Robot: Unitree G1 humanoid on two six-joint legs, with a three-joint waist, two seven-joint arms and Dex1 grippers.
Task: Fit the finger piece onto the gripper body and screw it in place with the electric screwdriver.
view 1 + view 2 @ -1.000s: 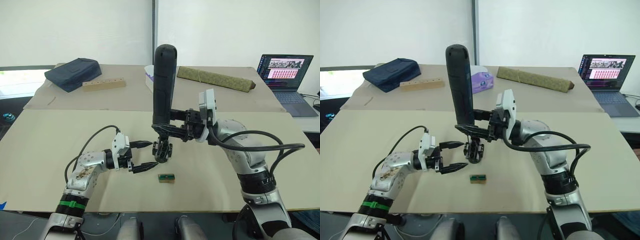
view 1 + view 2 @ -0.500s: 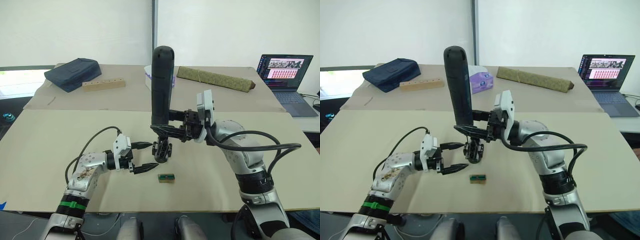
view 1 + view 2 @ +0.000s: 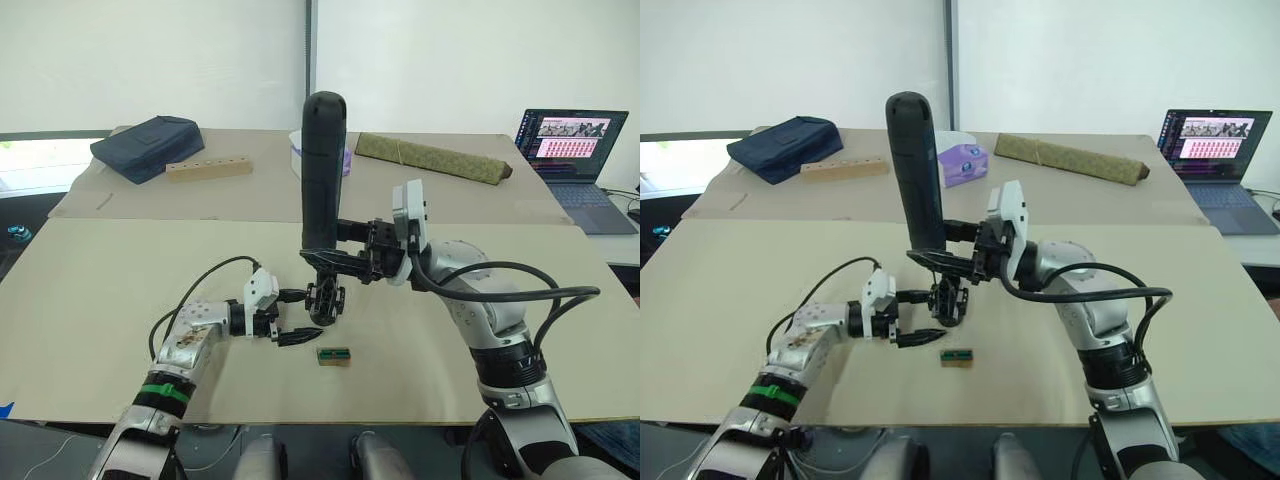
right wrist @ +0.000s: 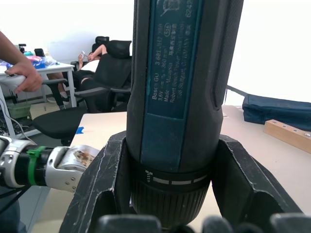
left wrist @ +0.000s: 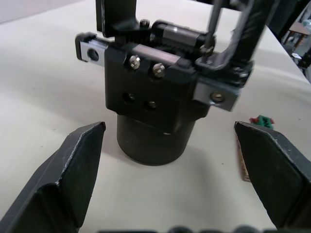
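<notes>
Fingers of the left gripper [image 3: 290,317] are spread wide and hold nothing; in the left wrist view its two black fingertips [image 5: 73,167] stand on either side of the gripper body [image 5: 155,104], apart from it, with bare table between. The gripper body [image 3: 325,300] stands on the table just to the right of the left gripper, a black cylinder with a screwed block on top. The right gripper [image 3: 335,255] is clamped around the electric screwdriver [image 3: 323,170], whose thick black barrel stands nearly upright with its rounded end at the top; in the right wrist view the two fingers press against the barrel [image 4: 182,97] on both sides, and the bit end comes down onto the top of the gripper body. A small green block [image 3: 333,354] lies on the tan table [image 3: 120,270] just nearer than the gripper body. Farther away lie a wooden block with holes [image 3: 208,167], a dark blue bag [image 3: 145,147] to its left, a tissue pack [image 3: 962,162], an olive rolled mat [image 3: 430,157] and, far right, an open laptop [image 3: 570,145].
</notes>
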